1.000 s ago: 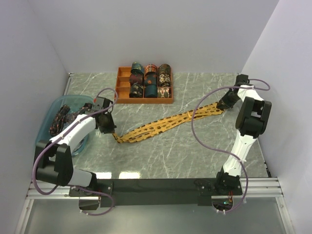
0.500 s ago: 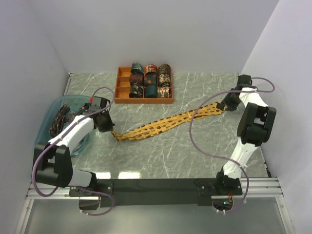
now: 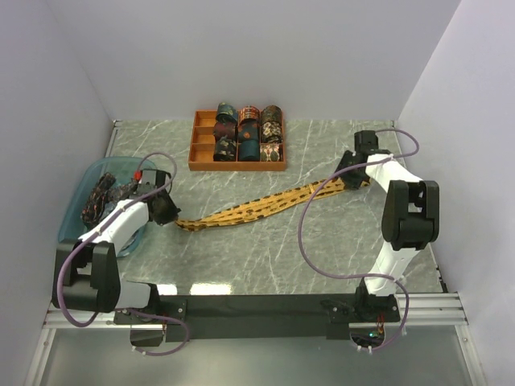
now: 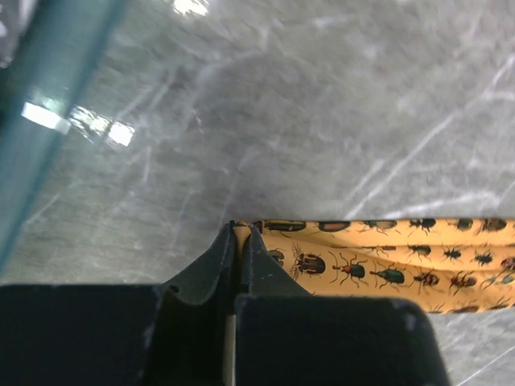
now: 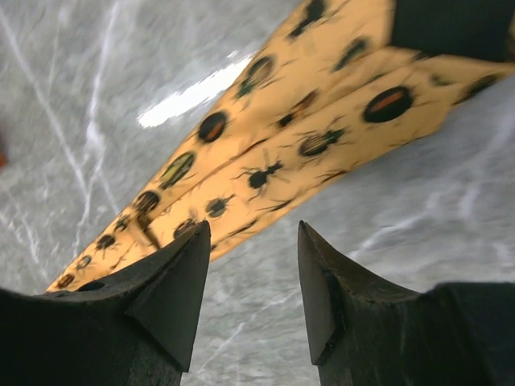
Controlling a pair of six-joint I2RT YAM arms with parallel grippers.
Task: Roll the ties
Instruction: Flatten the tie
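**Q:** Grey-veined marble table [image 3: 241, 257], white walls around it. What does the step in hand ask for?

**A:** By my reading, it is laying the strip out before the first turn. The mustard-gold tie [image 3: 257, 207], beetle-printed, lies slantwise across the middle of the table, between my left gripper [image 3: 167, 213] and my right gripper [image 3: 348, 178]. To roll well, I judge the fabric should lie flat and untwisted, with its edges aligned. The roll should start at one end, each turn kept snug so that it does not cone. Rolled ties [image 3: 249, 133] in the orange tray [image 3: 237, 166] at the back show the target form. Loose ties [image 3: 105, 193] wait in the blue basin [image 3: 121, 161] at left.

**Q:** And the tools?

**A:** Left gripper [image 4: 239, 233]: jaws pressed together, pinching the tie's left end at their very tips. Right gripper [image 5: 254, 229]: jaws apart, with nothing between them. The tie's other end lies just ahead of the fingertips [image 5: 189, 257]. Whether they touch it, I cannot tell.
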